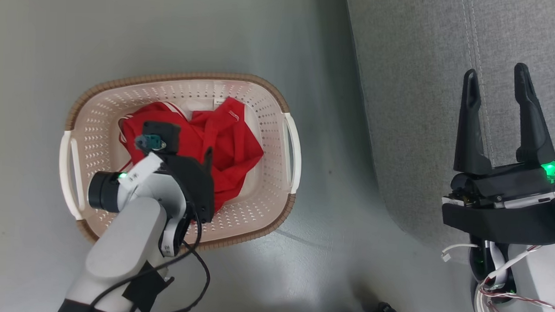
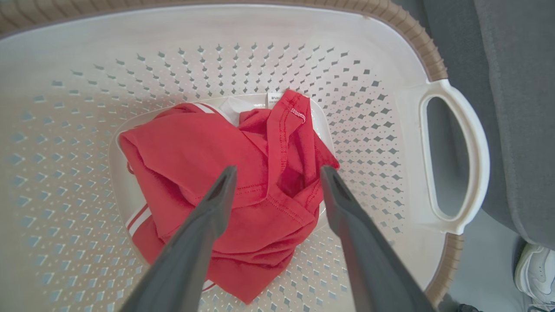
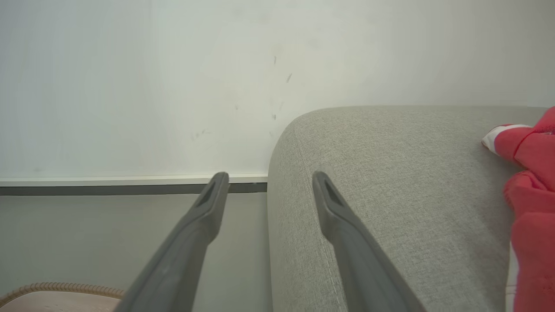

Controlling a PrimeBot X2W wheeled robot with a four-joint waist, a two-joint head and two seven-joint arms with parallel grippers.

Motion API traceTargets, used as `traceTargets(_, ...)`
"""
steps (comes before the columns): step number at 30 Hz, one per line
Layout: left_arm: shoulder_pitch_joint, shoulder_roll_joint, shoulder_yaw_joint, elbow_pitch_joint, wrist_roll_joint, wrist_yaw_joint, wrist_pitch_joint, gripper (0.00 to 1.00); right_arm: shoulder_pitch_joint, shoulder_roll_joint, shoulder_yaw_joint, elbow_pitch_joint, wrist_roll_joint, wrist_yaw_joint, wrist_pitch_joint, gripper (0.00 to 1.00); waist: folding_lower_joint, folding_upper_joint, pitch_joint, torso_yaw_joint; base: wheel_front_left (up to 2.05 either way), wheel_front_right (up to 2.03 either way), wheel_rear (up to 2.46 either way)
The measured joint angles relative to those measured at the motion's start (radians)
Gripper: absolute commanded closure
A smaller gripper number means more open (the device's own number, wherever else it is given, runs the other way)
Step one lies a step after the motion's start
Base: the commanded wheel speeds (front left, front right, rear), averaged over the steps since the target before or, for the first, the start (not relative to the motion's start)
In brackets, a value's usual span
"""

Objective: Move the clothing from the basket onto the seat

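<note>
Hanging over the clothing in the basket, left gripper gapes empty; right gripper gapes empty above the seat.

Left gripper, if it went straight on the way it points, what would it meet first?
Probably the red clothing in the basket: the open left gripper points straight at it, depth unclear.

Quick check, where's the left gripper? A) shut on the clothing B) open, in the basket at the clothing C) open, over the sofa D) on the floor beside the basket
B: the left gripper stands open inside the basket, aimed at the red clothing.
</note>
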Motion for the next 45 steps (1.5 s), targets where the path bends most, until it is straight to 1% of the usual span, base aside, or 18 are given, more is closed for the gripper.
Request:
traceTargets(9,-0.028,0.002,0.0,0.099,0.003,0.007,0.046,0.0,0.006,0.005,0.002,-0.005,0.0,0.0,-0.009,0.0,0.0,-0.0001,0.034,-0.015,0.0,0.0,0.0)
traceTargets(20,-0.069,0.0,-0.006,0.182,0.016,0.008,0.075,0.0,0.009,-0.008,-0.003,-0.035,-0.001,0.0,-0.01,0.0,0.0,-0.0001,0.089,-0.01,0.0,0.0,0.0)
traceTargets(30,-0.099,-0.014,-0.003,0.236,0.018,0.008,0.074,0.0,0.024,-0.012,-0.001,-0.05,-0.004,0.001,-0.017,0.0,0.0,-0.0002,0.135,0.003,0.0,0.0,0.0)
traceTargets(41,-0.105,-0.021,-0.009,0.288,0.018,0.007,0.074,0.0,0.026,-0.01,0.007,-0.055,-0.004,0.003,-0.017,0.0,0.0,-0.0002,0.149,0.005,0.0,0.0,0.0)
traceTargets(45,-0.109,-0.028,-0.018,0.296,0.019,-0.002,0.074,0.0,0.028,-0.01,0.006,-0.059,-0.004,0.003,-0.017,0.0,0.0,-0.0002,0.155,0.002,0.0,0.0,0.0)
